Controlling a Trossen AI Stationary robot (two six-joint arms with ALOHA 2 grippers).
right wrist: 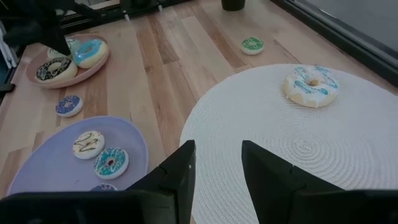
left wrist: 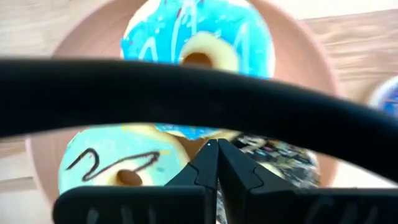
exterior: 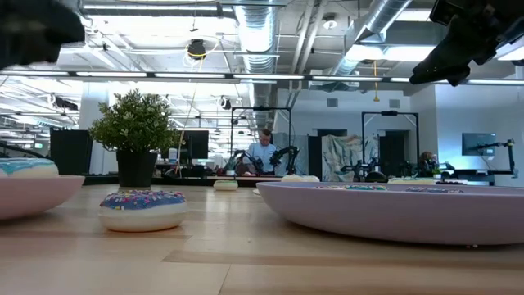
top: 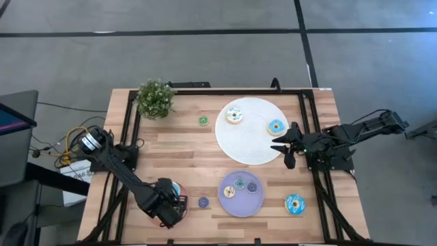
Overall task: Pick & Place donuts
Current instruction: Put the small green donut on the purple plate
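My left arm reaches diagonally into the lower left of the high view, its left gripper [top: 171, 203] pointing down with fingers [left wrist: 205, 168] pressed together. My right arm comes in from the right edge, its right gripper [top: 280, 145] near centre-right, fingers [right wrist: 177, 171] parted, holding nothing.

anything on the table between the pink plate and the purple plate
One small purple-iced donut sits on bare wood between the pink plate and purple plate, clearest in the high view.
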